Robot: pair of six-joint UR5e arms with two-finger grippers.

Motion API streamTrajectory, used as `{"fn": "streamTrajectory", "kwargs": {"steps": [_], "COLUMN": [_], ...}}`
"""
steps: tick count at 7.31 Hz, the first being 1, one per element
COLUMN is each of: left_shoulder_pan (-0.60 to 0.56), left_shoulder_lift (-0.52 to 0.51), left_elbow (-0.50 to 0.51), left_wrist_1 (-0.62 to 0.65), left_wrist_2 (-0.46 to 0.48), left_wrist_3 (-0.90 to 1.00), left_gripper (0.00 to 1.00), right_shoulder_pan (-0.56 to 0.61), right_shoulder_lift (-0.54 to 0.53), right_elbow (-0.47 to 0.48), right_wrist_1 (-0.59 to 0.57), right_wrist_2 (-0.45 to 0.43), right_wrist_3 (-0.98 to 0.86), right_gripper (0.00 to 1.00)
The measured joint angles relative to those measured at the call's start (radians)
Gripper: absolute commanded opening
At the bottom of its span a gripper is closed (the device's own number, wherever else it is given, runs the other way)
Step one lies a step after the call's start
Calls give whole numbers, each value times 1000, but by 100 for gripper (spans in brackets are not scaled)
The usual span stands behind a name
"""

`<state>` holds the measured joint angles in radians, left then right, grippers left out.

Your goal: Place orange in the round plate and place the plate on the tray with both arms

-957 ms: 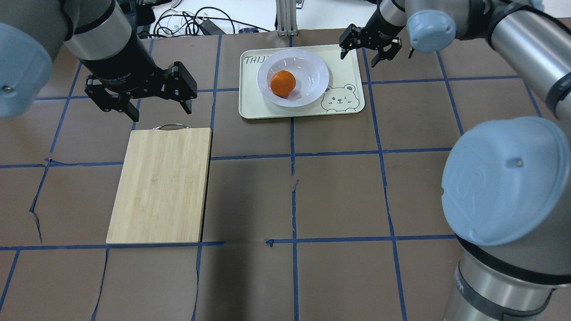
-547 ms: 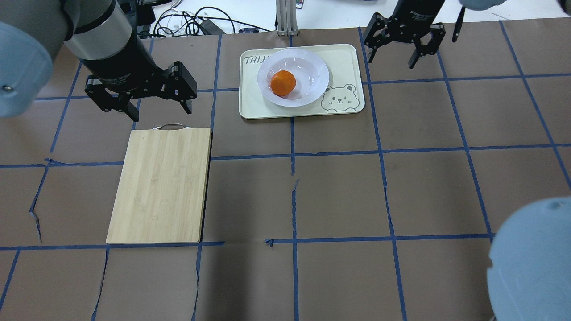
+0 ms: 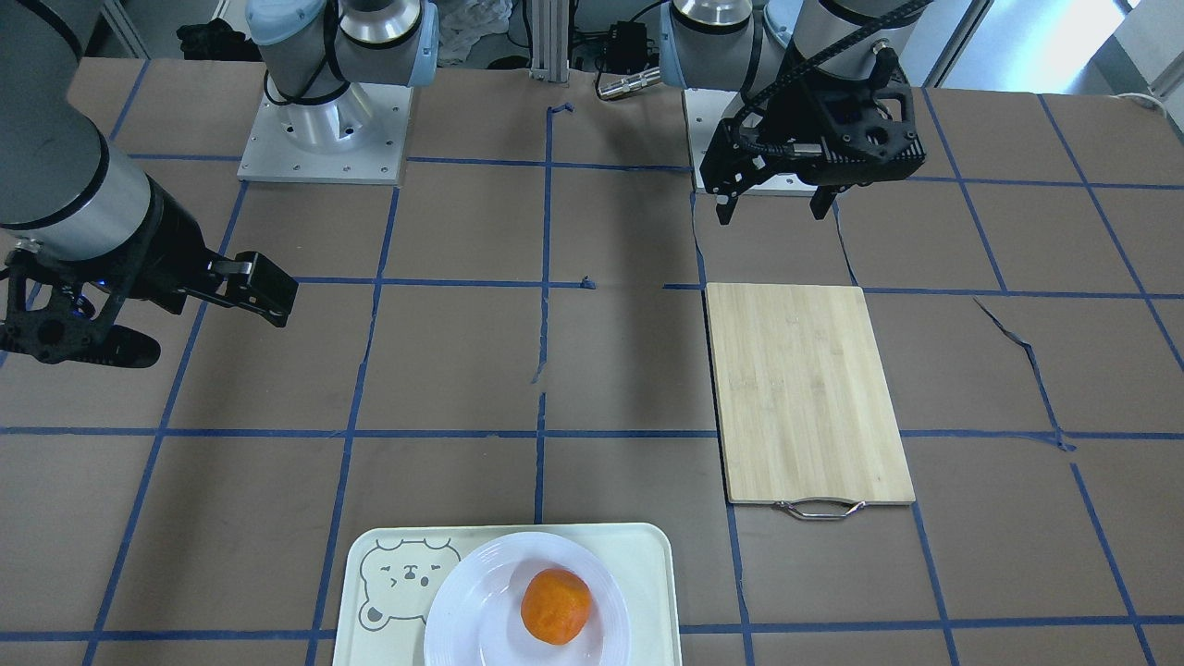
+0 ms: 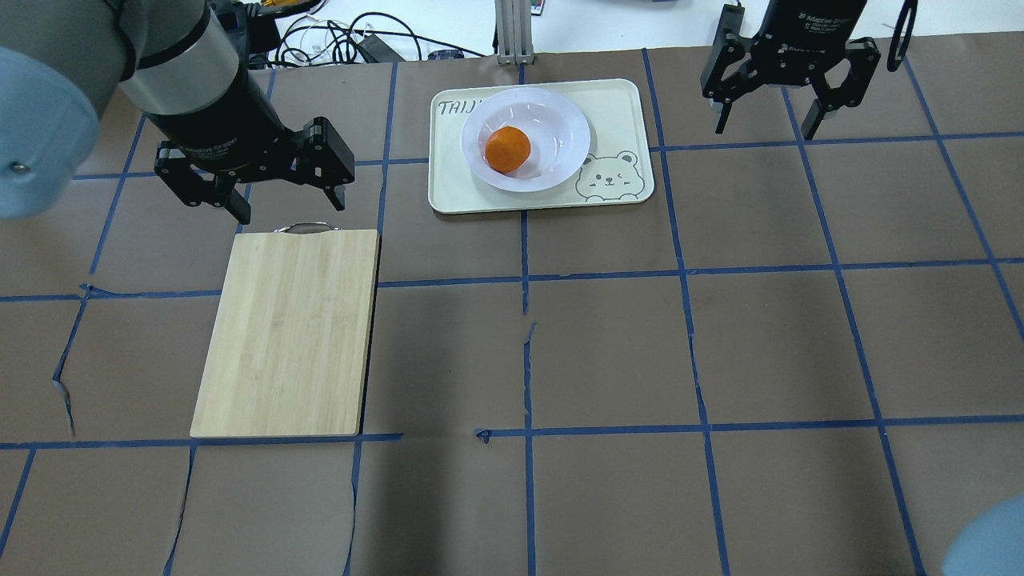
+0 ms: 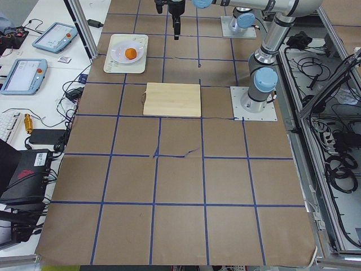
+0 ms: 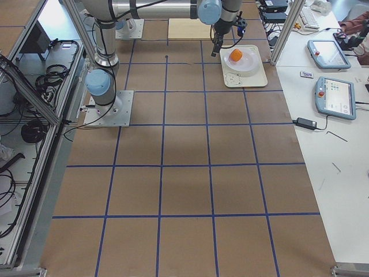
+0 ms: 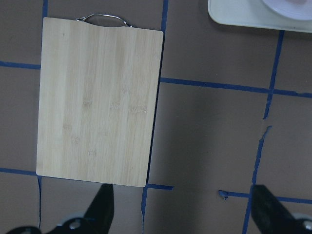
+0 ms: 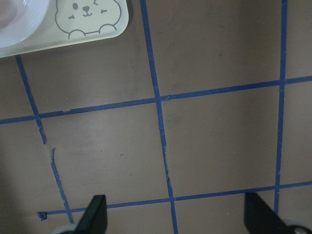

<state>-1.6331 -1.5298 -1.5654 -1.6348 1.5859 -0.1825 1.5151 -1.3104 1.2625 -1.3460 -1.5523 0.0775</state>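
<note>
Orange sits in the round plate on the tray, by the far edge of the table. Left gripper, released, hovers high above the cutting board; right gripper, released, hangs apart from the tray.

Silver-grey arms, light-blue joint caps, black left hand, black right hand
</note>
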Motion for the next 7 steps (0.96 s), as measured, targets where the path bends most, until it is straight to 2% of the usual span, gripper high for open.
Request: {"fn": "streamTrajectory", "kwargs": {"steps": [7], "left_shoulder_pan": [1], "left_shoulder_lift": [5], "left_elbow": [-11], "left_wrist_1": [4], "left_wrist_2": [-1], "left_wrist_3": [0], "left_gripper": [100], "right_shoulder_pan": [2], "right_shoulder_lift": [-55], "right_elbow": [9], "right_wrist_1": [-6], "right_wrist_2": [-2], "right_wrist_3": [1], "right_gripper": [100]}}
